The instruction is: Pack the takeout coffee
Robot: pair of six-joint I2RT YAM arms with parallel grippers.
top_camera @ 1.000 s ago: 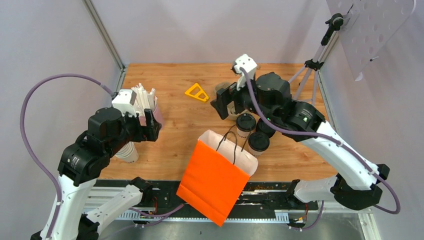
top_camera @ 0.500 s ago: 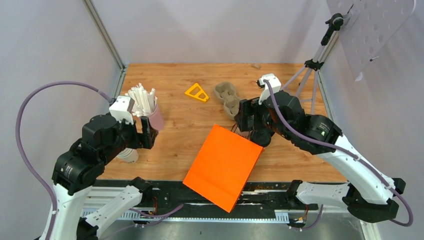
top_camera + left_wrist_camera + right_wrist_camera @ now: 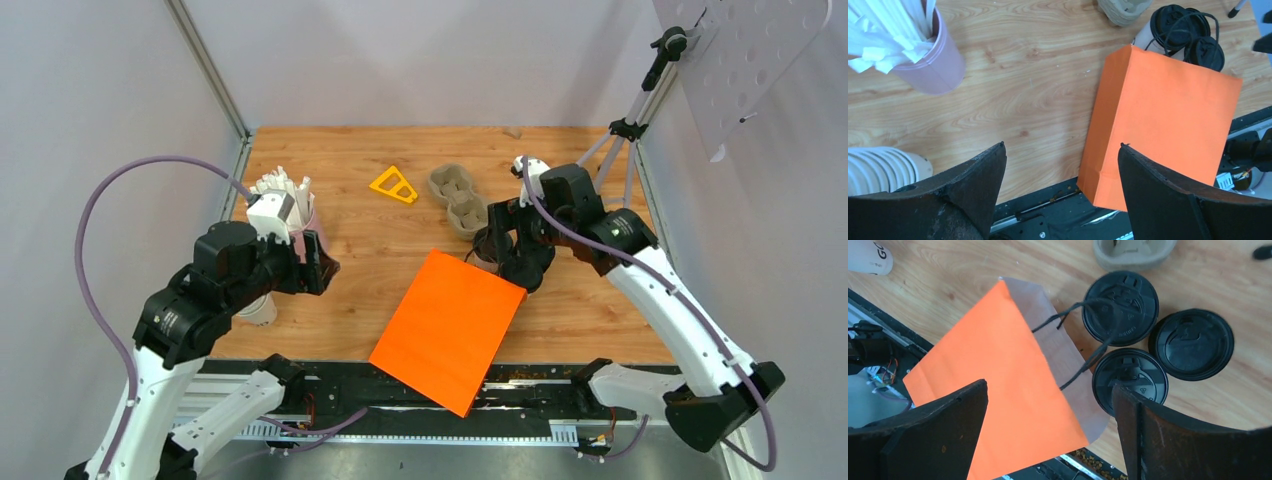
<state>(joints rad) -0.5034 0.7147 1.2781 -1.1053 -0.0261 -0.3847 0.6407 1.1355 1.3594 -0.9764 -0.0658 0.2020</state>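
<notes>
Lying bag (image 3: 450, 325): orange, flat, mouth by coffee cups (image 3: 1193, 342).
L gripper (image 3: 1060, 150): jaws apart, empty.
R gripper (image 3: 1048, 385): apart, empty, above cups.

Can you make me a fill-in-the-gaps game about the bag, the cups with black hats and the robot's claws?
1. The paper bag lying flat is coloured ____.
2. Beside the bag's mouth stand ____ coffee cups with black lids.
3. The holder with the white straws in it is coloured ____.
4. The left gripper and the right gripper hold nothing, and both are ____.

Missing words: orange; three; pink; open
</notes>
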